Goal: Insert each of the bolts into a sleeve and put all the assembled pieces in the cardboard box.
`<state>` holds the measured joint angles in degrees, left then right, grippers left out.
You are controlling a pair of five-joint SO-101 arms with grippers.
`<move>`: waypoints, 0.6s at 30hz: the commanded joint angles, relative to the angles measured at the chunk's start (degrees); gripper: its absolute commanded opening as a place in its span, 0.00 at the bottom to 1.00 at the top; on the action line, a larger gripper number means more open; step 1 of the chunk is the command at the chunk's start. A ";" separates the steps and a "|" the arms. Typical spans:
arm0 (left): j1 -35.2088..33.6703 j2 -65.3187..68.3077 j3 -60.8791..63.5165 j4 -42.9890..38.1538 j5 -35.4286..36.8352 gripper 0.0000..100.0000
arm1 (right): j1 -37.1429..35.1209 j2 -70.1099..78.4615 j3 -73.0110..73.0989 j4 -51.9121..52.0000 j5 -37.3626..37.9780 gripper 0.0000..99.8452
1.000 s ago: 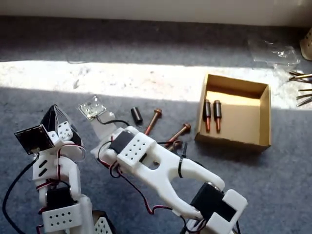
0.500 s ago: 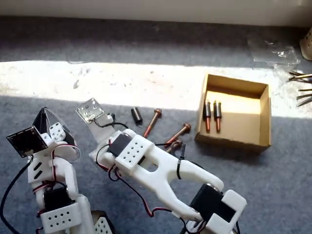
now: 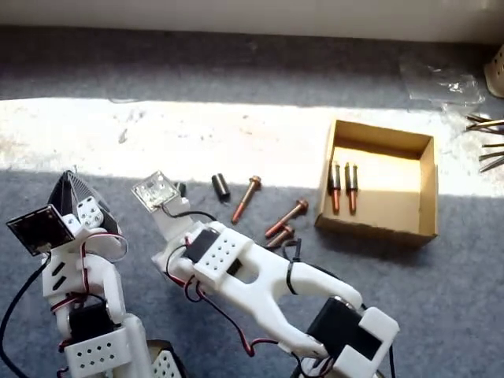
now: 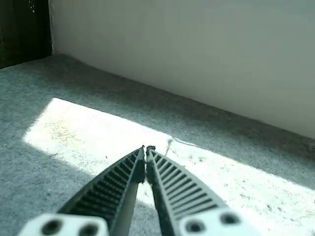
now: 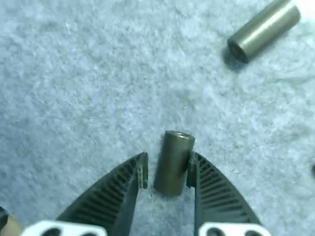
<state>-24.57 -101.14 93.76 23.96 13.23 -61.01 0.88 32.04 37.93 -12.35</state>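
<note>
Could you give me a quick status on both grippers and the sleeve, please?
Left gripper shut, empty. Right gripper open around a sleeve, not yet clamped. Second sleeve lies apart. Bolts lie loose.

Cardboard box (image 3: 378, 224): one, at 3 o'clock. Assembled pieces inside it: two, first piece (image 3: 335, 186) and second piece (image 3: 351, 185). Loose bolts near centre: three, long bolt (image 3: 246, 198), middle bolt (image 3: 286, 218), part-hidden bolt (image 3: 279, 236). Loose sleeves at 9 o'clock of the bolts: two, near sleeve (image 5: 173, 162), far sleeve (image 5: 263, 28). Arms: two, left arm (image 3: 87, 283), right arm (image 3: 268, 283).
</note>
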 commanded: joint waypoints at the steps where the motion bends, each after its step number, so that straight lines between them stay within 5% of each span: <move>1: -0.75 -0.75 -3.38 -0.97 0.09 0.03 | -0.13 -2.59 0.40 -3.38 -0.18 0.13; 14: -0.75 -0.75 -3.38 -0.97 0.09 0.03 | 1.10 7.78 -1.54 -3.56 -0.18 0.13; 18: -0.75 -0.75 -3.38 -0.97 0.09 0.03 | 4.00 7.25 -4.18 3.56 -0.18 0.11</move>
<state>-24.57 -101.14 93.76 23.96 13.23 -60.04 8.62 30.37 37.23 -12.35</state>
